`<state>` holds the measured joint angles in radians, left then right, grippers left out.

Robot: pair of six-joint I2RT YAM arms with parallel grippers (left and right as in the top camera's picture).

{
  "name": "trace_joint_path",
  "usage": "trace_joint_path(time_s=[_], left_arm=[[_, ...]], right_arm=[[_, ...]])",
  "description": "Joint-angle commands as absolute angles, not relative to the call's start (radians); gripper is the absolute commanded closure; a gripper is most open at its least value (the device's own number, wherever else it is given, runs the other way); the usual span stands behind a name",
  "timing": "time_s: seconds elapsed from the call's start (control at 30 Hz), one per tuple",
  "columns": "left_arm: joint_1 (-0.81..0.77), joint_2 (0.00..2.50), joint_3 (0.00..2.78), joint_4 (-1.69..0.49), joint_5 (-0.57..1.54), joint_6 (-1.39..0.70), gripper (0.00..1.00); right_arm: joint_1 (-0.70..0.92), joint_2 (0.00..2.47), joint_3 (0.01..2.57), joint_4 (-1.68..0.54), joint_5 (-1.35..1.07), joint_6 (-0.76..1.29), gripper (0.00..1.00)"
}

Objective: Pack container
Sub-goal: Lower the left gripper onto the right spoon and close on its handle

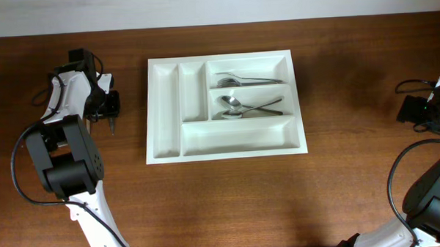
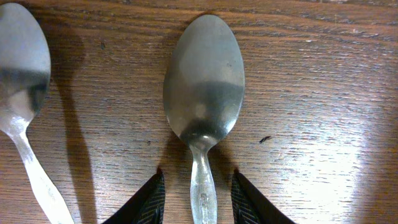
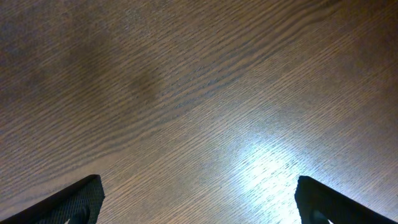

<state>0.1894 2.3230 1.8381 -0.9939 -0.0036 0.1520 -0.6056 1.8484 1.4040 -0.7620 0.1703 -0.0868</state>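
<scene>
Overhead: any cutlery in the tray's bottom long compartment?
No, in the container the bottom compartment is bare; cutlery lies only in the two long ones above.

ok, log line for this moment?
left tool open astride spoon handle on table | right tool open over table | container holds cutlery, two compartments

A dark brown wood-grain table catches bright glare, with a pale wall behind.

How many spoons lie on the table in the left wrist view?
2. One spoon lies with its handle between the left gripper's fingers; the other spoon lies at the left edge. Others may be hidden.
</scene>
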Motion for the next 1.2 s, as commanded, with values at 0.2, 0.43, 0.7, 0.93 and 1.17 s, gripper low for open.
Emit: trace_joint_path(time_s=[0.2, 0.43, 0.7, 0.93, 1.17], left_arm=[[0.194, 2.357, 1.847, -1.003, -0.014, 0.147, 0.68], [0.194, 2.357, 1.848, -1.003, -0.014, 0.146, 0.71], [0.194, 2.356, 1.855, -1.003, -0.014, 0.146, 0.8], [0.194, 2.356, 1.858, -1.003, -0.014, 0.146, 0.88], [0.191, 2.356, 1.895, -1.019, -0.01, 0.146, 0.96]], right_arm=[[-0.603, 1.837, 1.397, -0.762, 0.171, -0.09, 0.01], [-0.603, 1.837, 1.397, -0.762, 0.171, -0.09, 0.01], [-0.603, 1.837, 1.397, -0.762, 0.171, -0.09, 0.02], [-0.603, 1.837, 1.397, -0.762, 0.171, -0.089, 0.01], [-0.603, 1.837, 1.397, -0.762, 0.171, -0.09, 0.01]])
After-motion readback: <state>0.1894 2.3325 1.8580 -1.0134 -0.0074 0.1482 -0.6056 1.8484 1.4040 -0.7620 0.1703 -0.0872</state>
